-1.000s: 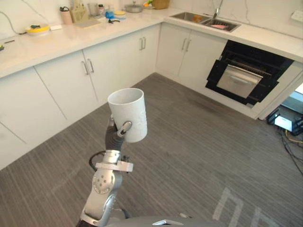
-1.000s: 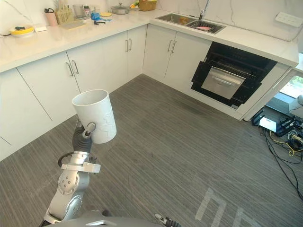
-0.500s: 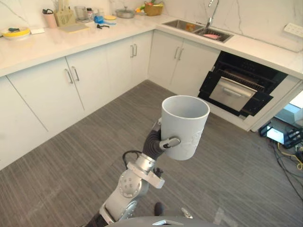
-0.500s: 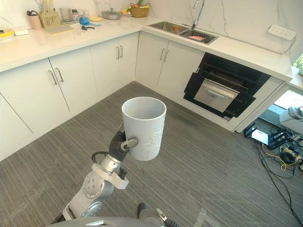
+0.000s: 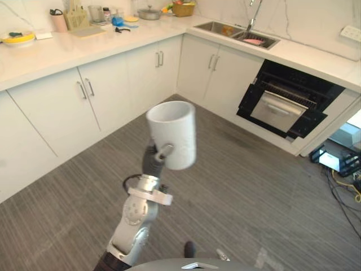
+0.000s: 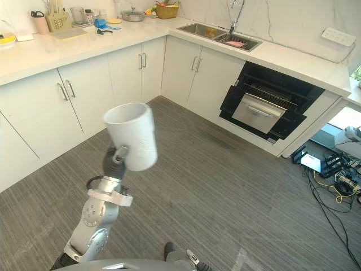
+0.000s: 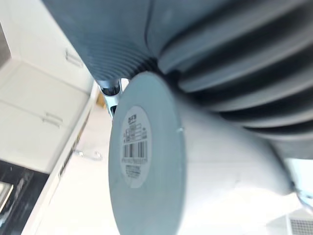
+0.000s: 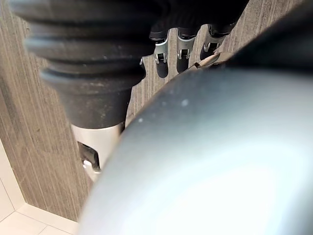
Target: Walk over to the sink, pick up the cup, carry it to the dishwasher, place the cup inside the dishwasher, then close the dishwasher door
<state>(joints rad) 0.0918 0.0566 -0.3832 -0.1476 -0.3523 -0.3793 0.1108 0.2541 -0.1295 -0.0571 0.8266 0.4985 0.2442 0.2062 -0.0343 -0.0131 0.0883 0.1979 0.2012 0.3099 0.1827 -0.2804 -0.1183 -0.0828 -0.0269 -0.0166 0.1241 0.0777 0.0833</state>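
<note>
A white cup (image 5: 172,132) is held up over the grey floor, upright and tipped slightly, with my left hand (image 5: 155,162) shut on it and the thumb across its side. The left wrist view looks at the cup's labelled base (image 7: 142,156) below the hand's dark cover (image 7: 205,44). The black dishwasher (image 5: 287,93) stands under the counter at the right, with its door (image 5: 280,105) dropped open. The sink (image 5: 234,33) is set into the far counter. In its own wrist view my right hand (image 8: 178,49) hangs over the floor with relaxed fingers and holds nothing.
White cabinets (image 5: 84,107) run along the left and far walls under a counter (image 5: 67,45) with kitchenware. Cables and a small box (image 5: 338,161) lie on the floor at the right, beyond the dishwasher. Grey floor (image 5: 242,192) stretches between me and the dishwasher.
The left arm has swung the cup to the left and a little higher since half a second ago. The view turned right during the half second before that.
</note>
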